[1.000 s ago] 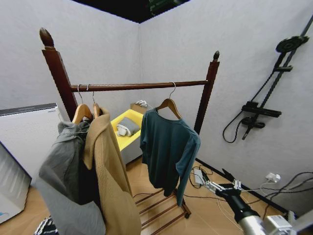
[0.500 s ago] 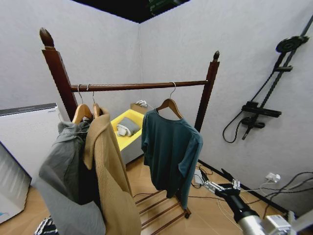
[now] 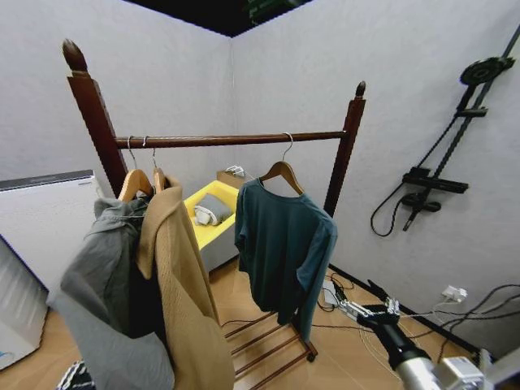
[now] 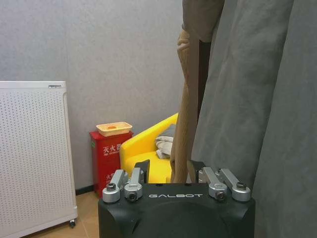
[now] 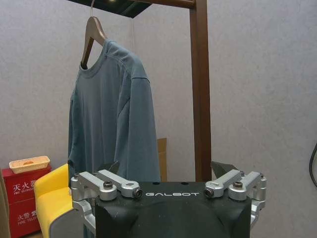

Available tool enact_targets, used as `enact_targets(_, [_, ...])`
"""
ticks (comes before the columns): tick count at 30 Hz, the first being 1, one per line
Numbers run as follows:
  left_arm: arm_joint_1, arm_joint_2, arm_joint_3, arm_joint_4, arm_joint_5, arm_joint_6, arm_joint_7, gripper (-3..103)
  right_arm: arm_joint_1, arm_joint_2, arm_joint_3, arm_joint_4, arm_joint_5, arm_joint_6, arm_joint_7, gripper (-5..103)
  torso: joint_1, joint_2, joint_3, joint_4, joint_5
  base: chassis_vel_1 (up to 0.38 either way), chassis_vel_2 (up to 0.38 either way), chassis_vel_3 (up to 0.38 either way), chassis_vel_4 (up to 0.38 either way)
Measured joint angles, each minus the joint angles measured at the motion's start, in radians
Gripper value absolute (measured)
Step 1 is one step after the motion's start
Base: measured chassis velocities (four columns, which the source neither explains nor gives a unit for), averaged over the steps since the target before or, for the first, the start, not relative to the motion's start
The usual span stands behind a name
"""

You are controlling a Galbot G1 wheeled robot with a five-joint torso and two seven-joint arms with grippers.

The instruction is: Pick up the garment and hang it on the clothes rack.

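The garment (image 3: pixel 280 244), a dark teal long-sleeved top on a light wooden hanger, hangs from the bar of the clothes rack (image 3: pixel 227 141), near its right post. In the right wrist view the garment (image 5: pixel 114 124) hangs beside that post of the clothes rack (image 5: pixel 200 89). My right gripper (image 3: pixel 357 307) is low, to the right of the rack and apart from the garment, with its fingers spread and nothing between them. My right gripper (image 5: pixel 166 166) is also open in its own view. My left gripper (image 4: pixel 171 166) stands open by the hanging grey sleeve.
A tan coat (image 3: pixel 183 284) and a grey hoodie (image 3: pixel 110 284) hang at the rack's left end. A yellow seat (image 3: pixel 213 218) stands behind the rack. A white panel (image 3: pixel 45 219) is at the left, and a red box (image 4: pixel 109 153) sits beside it. Cables (image 3: pixel 455 309) lie on the floor at the right.
The garment's lower part has swung a little to the right on its hanger. The right arm has stayed where it was.
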Motion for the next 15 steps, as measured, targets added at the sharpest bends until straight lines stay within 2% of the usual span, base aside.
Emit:
enact_targets(9, [0.0, 0.0, 0.0, 0.0, 0.0, 0.0, 0.0, 46, 0.0, 0.0, 0.0, 0.0, 0.0, 0.001, 0.0, 100, -0.004, -0.009, -0.005, 0.0, 0.0, 0.016, -0.01, -0.008, 0.008])
enact_targets(15, [0.0, 0.0, 0.0, 0.0, 0.0, 0.0, 0.0, 46, 0.0, 0.0, 0.0, 0.0, 0.0, 0.001, 0.0, 100, -0.004, -0.009, -0.005, 0.0, 0.0001, 0.127, -0.12, -0.132, 0.114])
